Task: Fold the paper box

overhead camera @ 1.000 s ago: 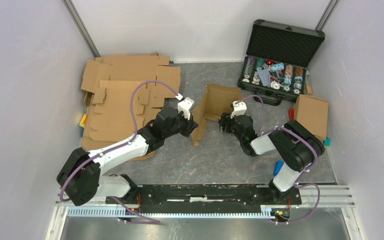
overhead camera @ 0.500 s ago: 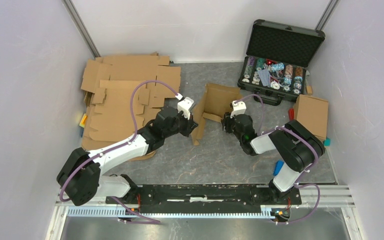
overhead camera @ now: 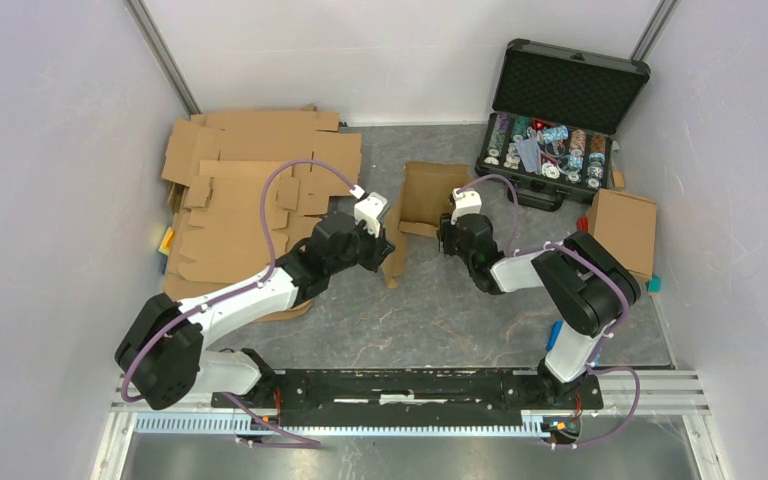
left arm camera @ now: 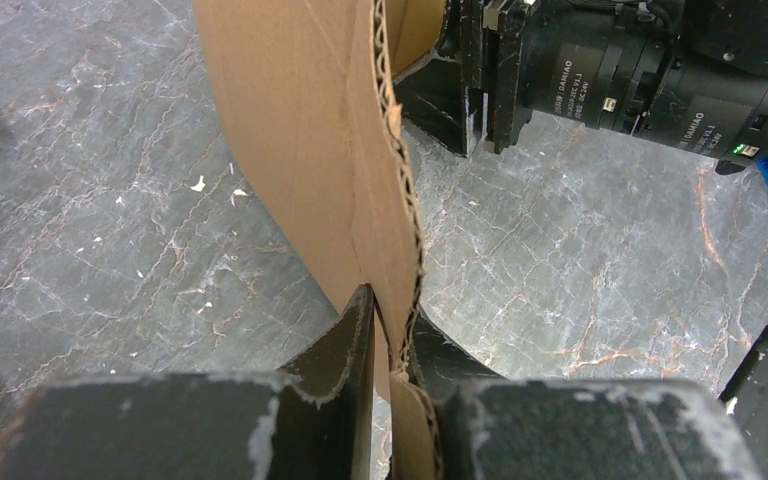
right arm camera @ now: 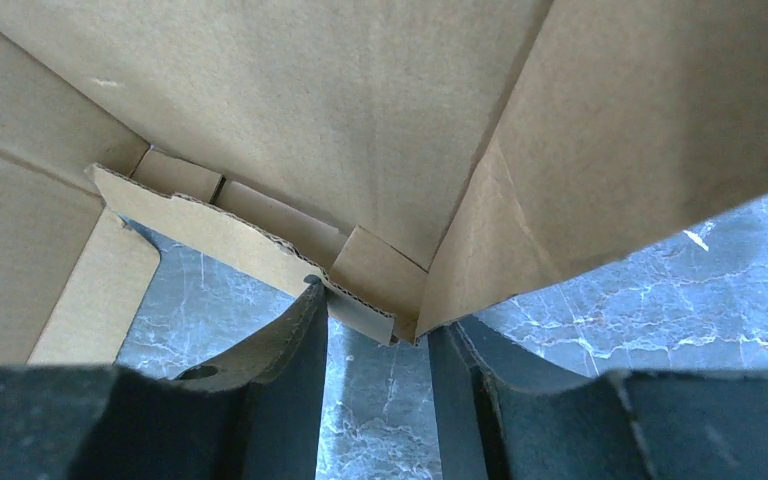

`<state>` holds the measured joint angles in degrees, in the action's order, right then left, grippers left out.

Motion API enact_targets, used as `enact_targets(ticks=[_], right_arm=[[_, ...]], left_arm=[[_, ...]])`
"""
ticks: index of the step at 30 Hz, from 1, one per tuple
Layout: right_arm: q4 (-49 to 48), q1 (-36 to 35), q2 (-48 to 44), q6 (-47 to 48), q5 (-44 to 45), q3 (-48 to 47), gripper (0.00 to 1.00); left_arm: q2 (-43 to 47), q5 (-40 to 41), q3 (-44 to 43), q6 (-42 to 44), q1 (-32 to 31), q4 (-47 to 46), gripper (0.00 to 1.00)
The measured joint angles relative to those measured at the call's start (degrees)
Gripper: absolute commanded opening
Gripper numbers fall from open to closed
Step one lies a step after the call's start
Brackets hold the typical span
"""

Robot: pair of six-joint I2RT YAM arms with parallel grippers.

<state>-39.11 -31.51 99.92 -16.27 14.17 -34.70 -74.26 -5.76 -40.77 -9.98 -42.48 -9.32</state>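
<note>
The paper box (overhead camera: 425, 195) is a half-formed brown cardboard shell standing in the middle of the table. My left gripper (overhead camera: 388, 245) is shut on its near-left flap. In the left wrist view the corrugated edge of the flap (left arm camera: 310, 130) runs down between the left gripper's (left arm camera: 390, 310) pinched fingers. My right gripper (overhead camera: 444, 232) is at the box's near-right corner. In the right wrist view the right gripper (right arm camera: 375, 310) has its fingertips closed against the corner, where a small flap and a side wall (right arm camera: 360, 120) meet. A gap remains behind the tips.
A pile of flat cardboard blanks (overhead camera: 250, 190) lies at the back left. An open black case of poker chips (overhead camera: 560, 120) stands at the back right. A finished brown box (overhead camera: 622, 230) sits at the right, with a small blue piece (overhead camera: 556, 335) nearer the front.
My right gripper has moved back and left against the box and its jaws have narrowed onto the corner. The box's walls have shifted back and stand more upright. The left gripper keeps its hold.
</note>
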Motion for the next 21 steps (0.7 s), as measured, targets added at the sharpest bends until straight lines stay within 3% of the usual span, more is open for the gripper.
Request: enact_targets(ticks=[3, 7, 16, 21], right_arm=[[0.7, 0.0, 0.4, 0.1, 0.4, -0.9, 0.28], [0.7, -0.2, 0.4, 0.1, 0.8, -0.9, 0.53], [-1.6, 0.6, -0.7, 0.0, -0.2, 1.6, 0.68], [-3.3, 1.6, -1.6, 0.0, -2.7, 3.1, 0.84]], left_arm=[[0.0, 0.3, 0.0, 0.0, 0.0, 0.0, 0.17], [0.0, 0.3, 0.0, 0.0, 0.0, 0.0, 0.17], [0.0, -0.4, 0.0, 0.0, 0.0, 0.3, 0.17], [0.0, -0.4, 0.0, 0.0, 0.0, 0.5, 0.17]])
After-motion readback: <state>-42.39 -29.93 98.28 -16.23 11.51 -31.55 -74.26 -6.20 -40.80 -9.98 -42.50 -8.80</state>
